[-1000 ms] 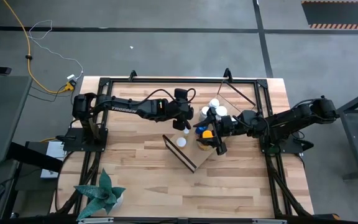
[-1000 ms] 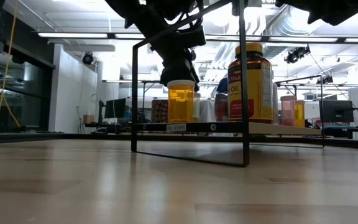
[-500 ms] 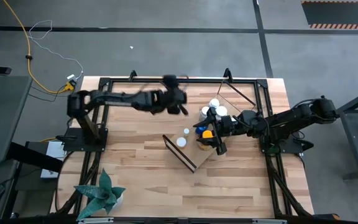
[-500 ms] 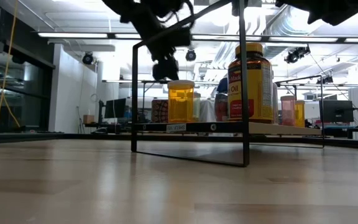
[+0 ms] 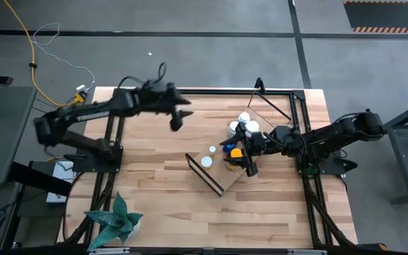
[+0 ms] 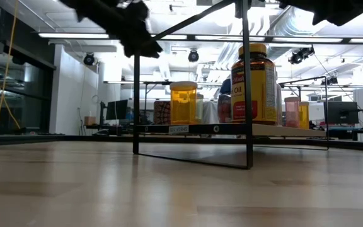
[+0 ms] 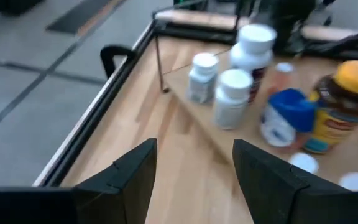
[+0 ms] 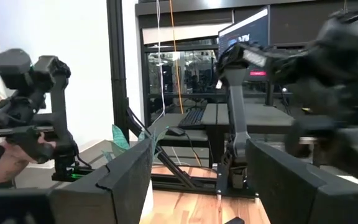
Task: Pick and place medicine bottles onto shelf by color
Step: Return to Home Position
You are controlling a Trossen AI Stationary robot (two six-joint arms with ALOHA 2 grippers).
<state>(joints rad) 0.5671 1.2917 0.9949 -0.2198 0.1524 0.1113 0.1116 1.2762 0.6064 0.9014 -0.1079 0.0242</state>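
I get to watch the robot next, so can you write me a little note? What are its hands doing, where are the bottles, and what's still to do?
Left hand: open, empty, raised off the table, apart from the shelf.
Right hand: open, empty, over the shelf beside the bottles.
Bottles: the white ones, the blue one, the amber one with a yellow cap and the small yellow pill bottle all stand on the shelf. No bottle shows off it.
Done: sorting looks finished.
Left: probably just parking both arms.
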